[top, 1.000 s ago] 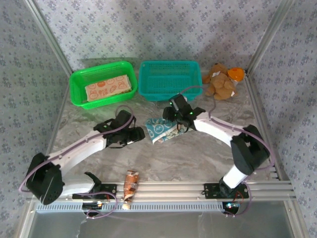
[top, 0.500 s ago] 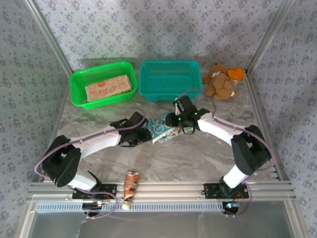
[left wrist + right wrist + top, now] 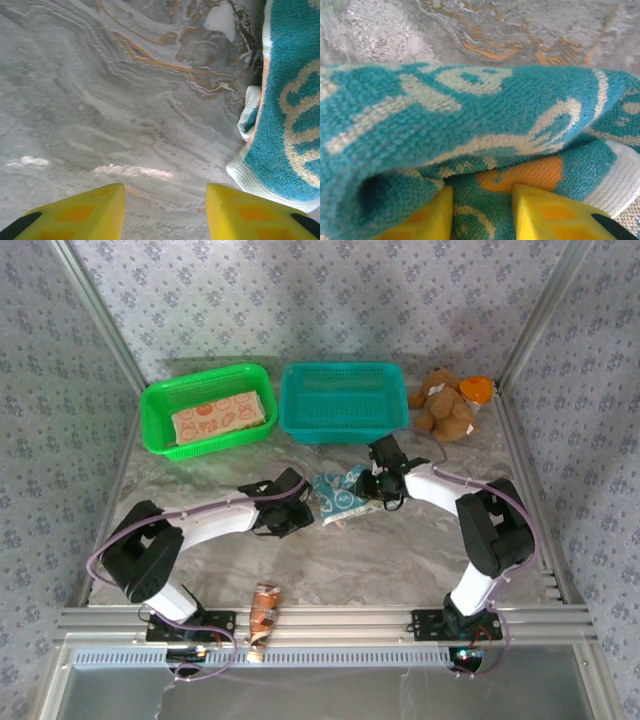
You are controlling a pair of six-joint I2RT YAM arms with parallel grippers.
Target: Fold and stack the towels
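Note:
The teal towel (image 3: 340, 495) with white faces lies bunched on the marble table between my two grippers. My right gripper (image 3: 380, 487) is at its right side. In the right wrist view its yellow fingers (image 3: 481, 192) are closed onto the towel (image 3: 470, 115), with cloth filling the gap and a thick fold arching over them. My left gripper (image 3: 303, 512) sits low at the towel's left edge. It is open (image 3: 165, 187) over bare table, with the towel's white-hemmed edge (image 3: 290, 125) just right of its right finger. A folded pale peach towel (image 3: 208, 418) lies in the green basket (image 3: 157, 425).
A teal basket (image 3: 340, 425) stands behind the towel, next to the green one. A brown teddy bear (image 3: 445, 408) with something orange (image 3: 478, 388) beside it sits at the back right. A snack packet (image 3: 264, 608) lies by the front rail.
Both grippers have moved right and closed in on the teal towel. The towel has shifted right and bunched up. Both sets of jaws have narrowed.

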